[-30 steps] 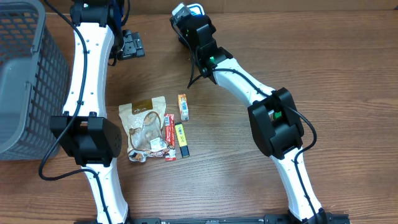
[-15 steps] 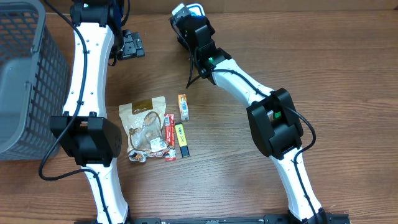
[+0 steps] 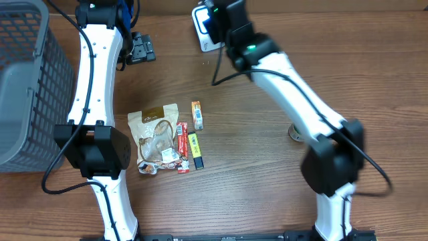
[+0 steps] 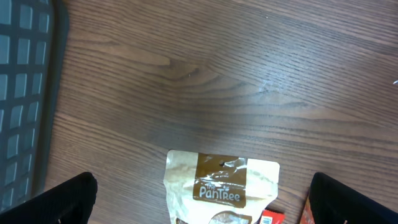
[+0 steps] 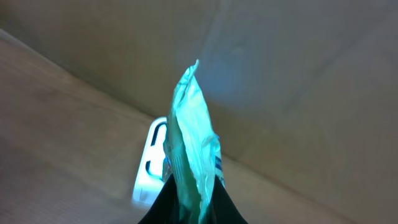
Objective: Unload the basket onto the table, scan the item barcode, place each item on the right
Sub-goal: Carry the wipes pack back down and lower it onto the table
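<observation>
Pinching a thin teal packet (image 5: 193,143) edge-on between its dark fingers, the right end effector (image 5: 191,202) is closed on the item and holds it upright at the far edge of the surface (image 3: 267,167). Just behind and below the packet in the right wrist view sits a white device (image 5: 148,171) with a bluish glow; from overhead it shows as a white block (image 3: 202,30) beside the right arm's wrist. Whether packet and device touch cannot be told.

Well apart, mid-surface, lie a tan PanTree pouch (image 3: 157,137), a red bar (image 3: 182,146), a yellow bar (image 3: 194,148) and a small orange packet (image 3: 196,114), close together. The left end effector (image 3: 140,48) hangs with its jaws spread wide, gripping nothing, above the pouch's top edge. A grey basket (image 3: 27,87) stands at the left.
</observation>
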Tool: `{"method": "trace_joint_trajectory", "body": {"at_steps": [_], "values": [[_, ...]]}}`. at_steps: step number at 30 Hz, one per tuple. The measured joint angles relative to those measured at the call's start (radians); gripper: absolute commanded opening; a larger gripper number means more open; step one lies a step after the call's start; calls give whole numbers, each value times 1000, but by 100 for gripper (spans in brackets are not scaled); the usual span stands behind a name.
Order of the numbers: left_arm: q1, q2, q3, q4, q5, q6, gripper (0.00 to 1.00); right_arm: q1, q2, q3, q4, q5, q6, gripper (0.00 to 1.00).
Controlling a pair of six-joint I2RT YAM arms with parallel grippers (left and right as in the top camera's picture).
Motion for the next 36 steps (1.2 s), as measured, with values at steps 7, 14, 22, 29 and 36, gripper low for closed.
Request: {"method": "trace_joint_trajectory", "body": {"at_steps": [7, 14, 22, 29, 36], "values": [[0, 0, 0, 0, 0, 0, 100, -96, -182, 4, -533, -260, 112, 4], [0, 0, 0, 0, 0, 0, 100, -152, -158, -68, -866, -451, 140, 8], [0, 0, 0, 0, 0, 0, 100, -151, -130, -285, -723, -502, 147, 10], [0, 0, 0, 0, 0, 0, 100, -151, -124, -366, -656, -511, 158, 69], [0, 0, 0, 0, 0, 0, 100, -154, -124, -367, -650, -520, 148, 100]]}}
